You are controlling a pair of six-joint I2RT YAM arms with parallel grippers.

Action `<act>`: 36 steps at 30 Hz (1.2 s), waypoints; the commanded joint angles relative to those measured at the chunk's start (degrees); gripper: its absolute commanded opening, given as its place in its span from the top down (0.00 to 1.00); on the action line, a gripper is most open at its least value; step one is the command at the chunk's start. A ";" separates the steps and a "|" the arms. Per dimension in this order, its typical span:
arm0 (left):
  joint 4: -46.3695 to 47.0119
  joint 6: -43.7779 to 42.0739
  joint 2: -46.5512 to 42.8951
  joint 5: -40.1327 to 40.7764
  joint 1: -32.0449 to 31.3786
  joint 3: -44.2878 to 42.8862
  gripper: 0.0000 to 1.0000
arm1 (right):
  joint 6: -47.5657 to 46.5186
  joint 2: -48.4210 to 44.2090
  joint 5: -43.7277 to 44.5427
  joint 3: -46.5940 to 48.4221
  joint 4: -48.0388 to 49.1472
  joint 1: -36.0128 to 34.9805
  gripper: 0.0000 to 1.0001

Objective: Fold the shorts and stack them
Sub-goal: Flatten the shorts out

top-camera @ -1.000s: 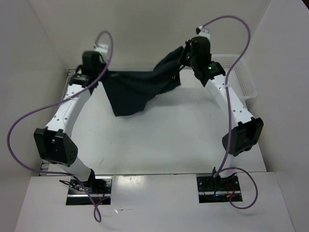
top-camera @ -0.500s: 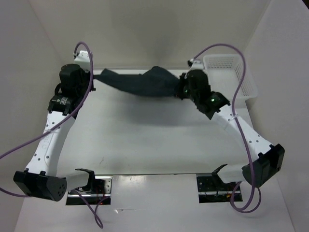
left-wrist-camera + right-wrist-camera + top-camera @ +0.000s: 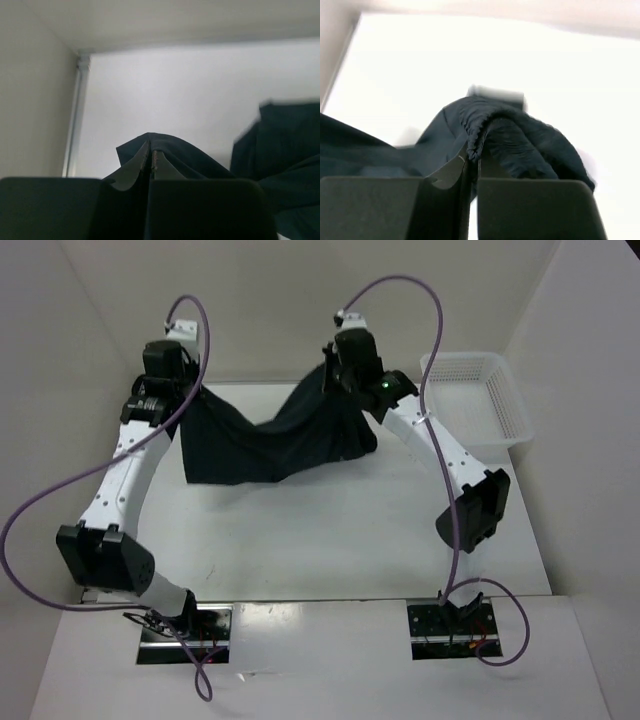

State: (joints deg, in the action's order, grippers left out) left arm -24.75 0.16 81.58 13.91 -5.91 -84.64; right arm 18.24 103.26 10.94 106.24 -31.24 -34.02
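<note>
Left end effector (image 3: pixel 151 156) is clamped tight on a fold of the shorts (image 3: pixel 268 438). Right end effector (image 3: pixel 472 152) is likewise pinched shut, on the gathered waistband. Half a second back the cloth ran taut and high between wide-spread arms. Now both arms sit closer, so it sags as a sheet over the far desk (image 3: pixel 330 530). Likely next: lay it flat for folding.

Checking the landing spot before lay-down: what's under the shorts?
The shorts hang from the left gripper and right gripper. Only bare table shows around them; the patch beneath the cloth is hidden.
</note>
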 commanded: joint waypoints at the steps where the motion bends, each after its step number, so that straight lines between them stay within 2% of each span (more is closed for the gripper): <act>1: 9.20 -0.16 4.81 1.64 2.83 -14.99 1.00 | -6.37 2.73 5.48 22.80 1.10 1.59 1.00; 3: 9.20 -0.16 5.61 1.64 3.45 -24.11 1.00 | -6.37 0.99 6.98 25.33 2.23 2.11 1.00; 6: 6.04 -0.16 4.39 -1.23 3.97 -28.64 1.00 | -8.65 -2.44 7.69 24.38 2.24 2.12 1.00; 7: 5.25 -0.16 3.33 -1.95 3.98 -28.65 1.00 | -9.70 -5.24 8.82 20.98 2.24 0.72 1.00; 9: 5.24 -0.16 -0.71 -1.96 2.67 -24.63 1.00 | -9.71 -10.41 9.45 13.00 3.55 -0.95 1.00; 10: 5.24 -0.16 -2.20 -1.96 2.66 -18.95 1.00 | -9.11 -12.28 9.97 9.81 4.17 -1.57 1.00; 12: 6.21 -0.16 -6.68 -0.65 1.78 -13.21 1.00 | -6.31 -17.27 9.28 0.06 5.22 -2.37 1.00; 16: 1.91 -0.16 -15.98 -1.26 0.38 -0.21 1.00 | -2.00 -23.00 8.32 -15.68 3.66 -5.43 1.00; 19: -0.11 -0.16 -24.85 0.32 -3.22 15.26 1.00 | 1.26 -24.16 6.12 -28.06 0.67 -8.15 1.00; 21: -4.48 -0.16 -29.18 0.33 -4.98 24.29 1.00 | 2.41 -24.16 5.58 -32.12 -1.36 -9.57 1.00; 23: -8.62 -0.16 -35.07 -0.54 -6.83 28.98 1.00 | 5.03 -24.86 4.10 -37.73 -2.15 -10.71 1.00; 26: -20.30 -0.16 -41.40 -3.19 -8.58 37.60 1.00 | 9.34 -26.09 -1.50 -44.61 -2.68 -10.72 1.00; 30: -27.26 -0.16 -53.06 -3.80 -9.12 46.12 1.00 | 14.71 -26.62 -7.23 -50.94 -2.68 -13.78 1.00; 36: -36.14 -0.16 -69.42 -2.92 -9.12 51.24 1.00 | 22.08 -25.04 -7.95 -53.85 -6.01 -19.06 1.00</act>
State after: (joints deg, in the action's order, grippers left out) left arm -55.09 0.16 17.17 11.11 -14.87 -34.20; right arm 34.04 79.44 4.71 52.69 -35.46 -51.79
